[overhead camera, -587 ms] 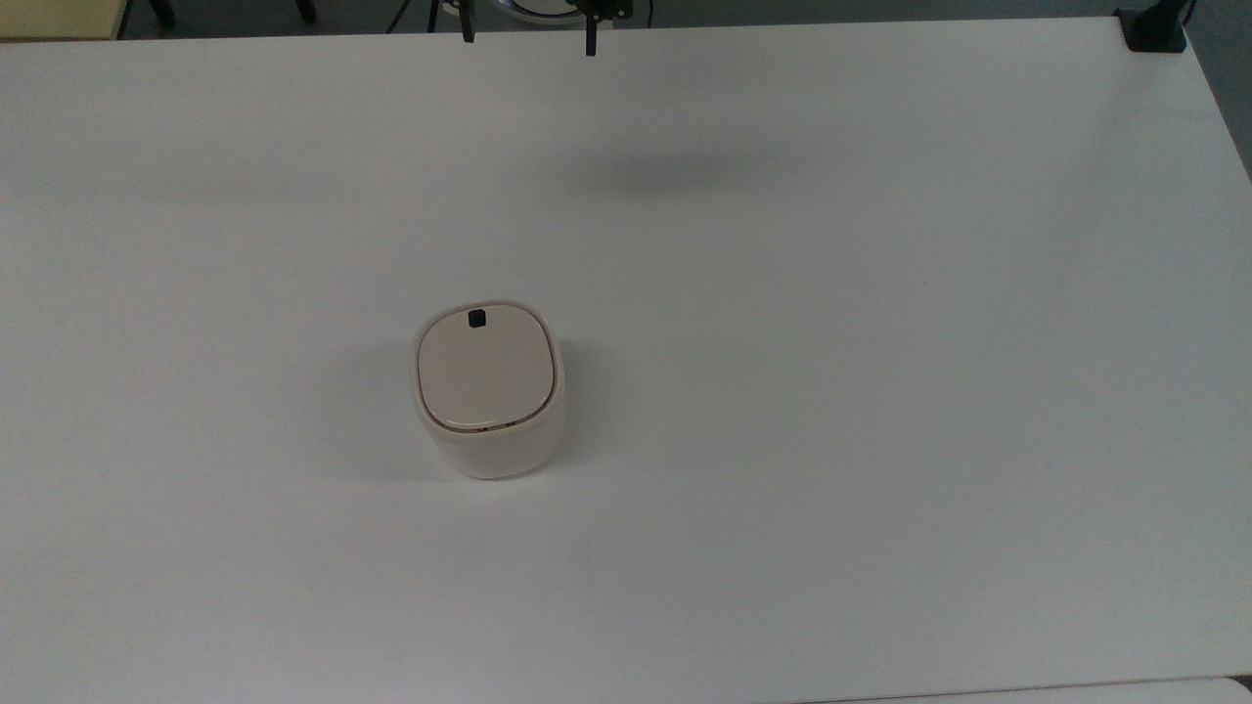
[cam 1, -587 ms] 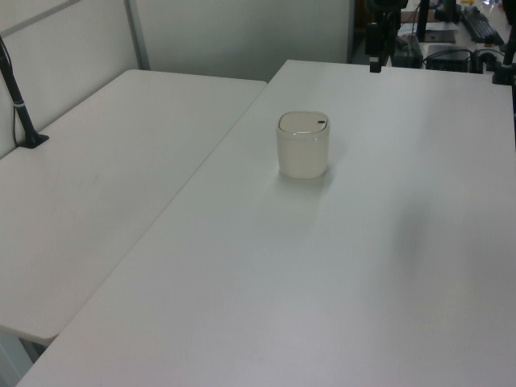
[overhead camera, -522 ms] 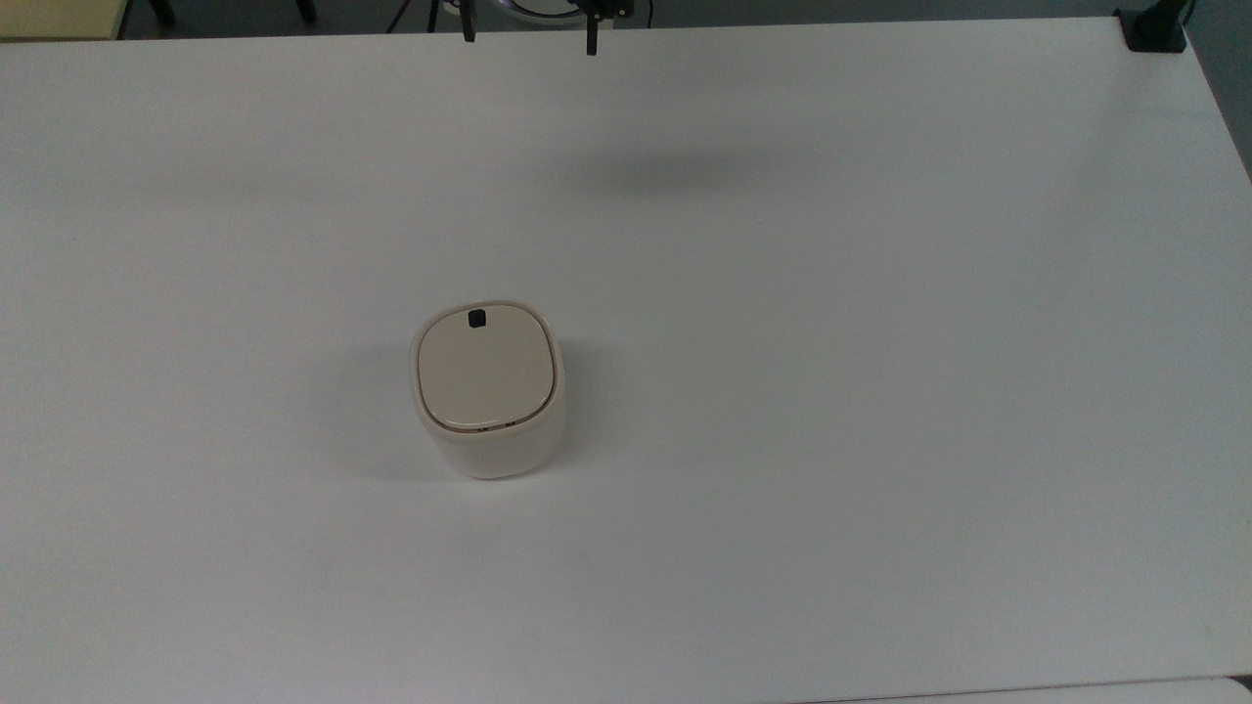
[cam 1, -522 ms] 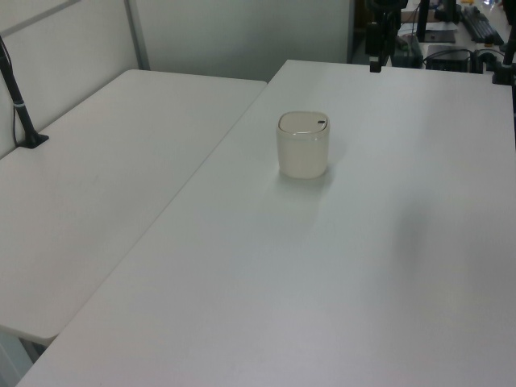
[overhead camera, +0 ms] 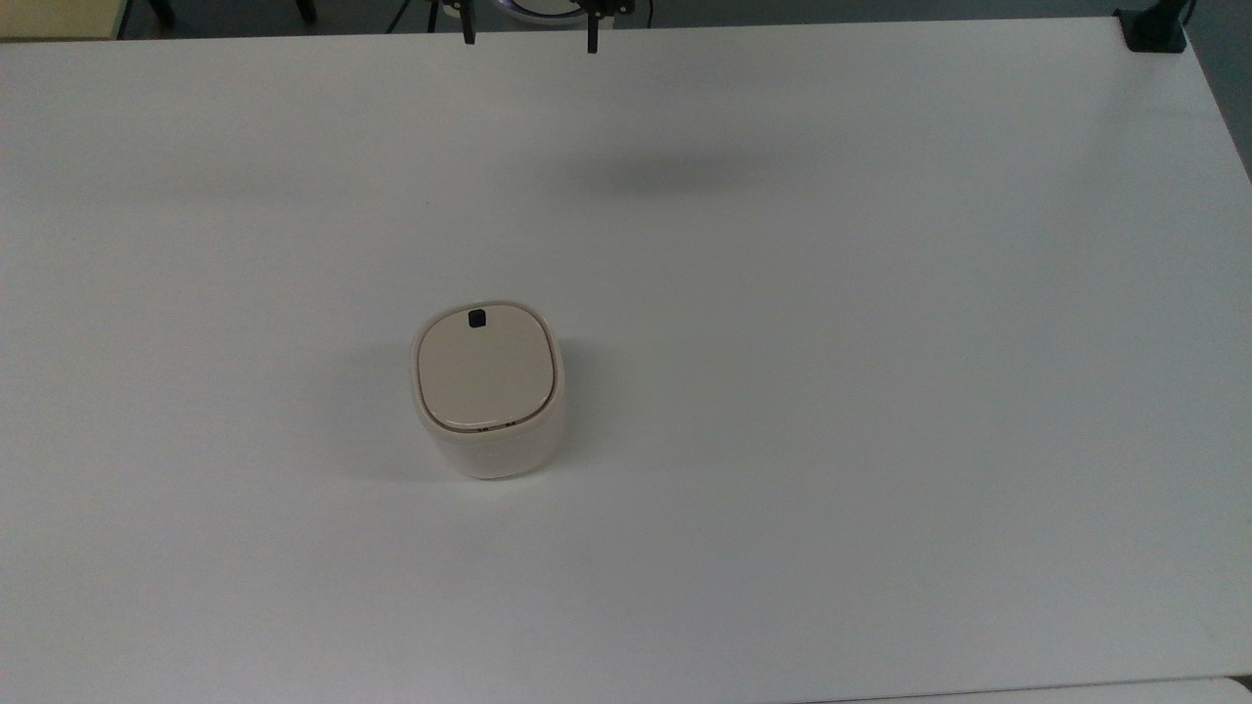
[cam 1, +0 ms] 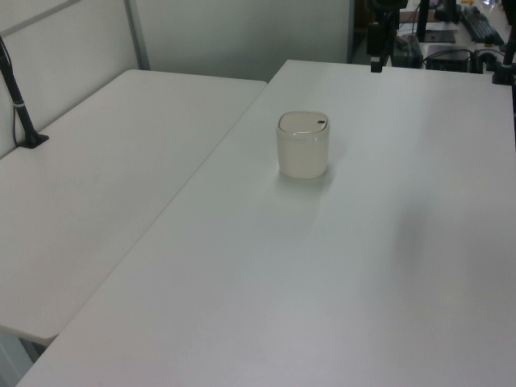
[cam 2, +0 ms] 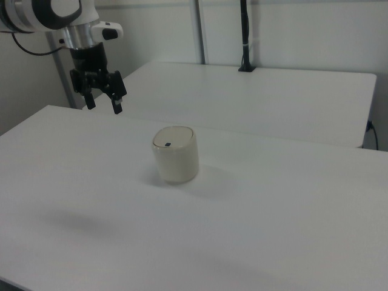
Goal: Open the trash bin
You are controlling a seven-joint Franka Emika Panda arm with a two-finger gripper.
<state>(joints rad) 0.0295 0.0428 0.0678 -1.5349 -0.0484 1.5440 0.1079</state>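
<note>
The trash bin (overhead camera: 486, 391) is a small cream-white rounded-square tub standing upright on the white table (overhead camera: 880, 391). Its flat beige lid is down, and a tiny black button (overhead camera: 477, 318) sits at the lid's far edge in the top view. The bin also appears in the left view (cam 1: 303, 145) and the right view (cam 2: 175, 154). My gripper (cam 2: 104, 104) hangs open and empty above the table's far edge, well apart from the bin, to the right view's left. In the top view the gripper (overhead camera: 529, 39) is at the upper edge, its two black fingers spread wide.
A black clamp (overhead camera: 1154, 29) grips the table's corner at the top view's upper right. A second white table (cam 1: 97, 177) adjoins on the left view's left, with a black pole (cam 1: 20, 97) clamped to it. Another pole (cam 2: 245, 36) stands behind in the right view.
</note>
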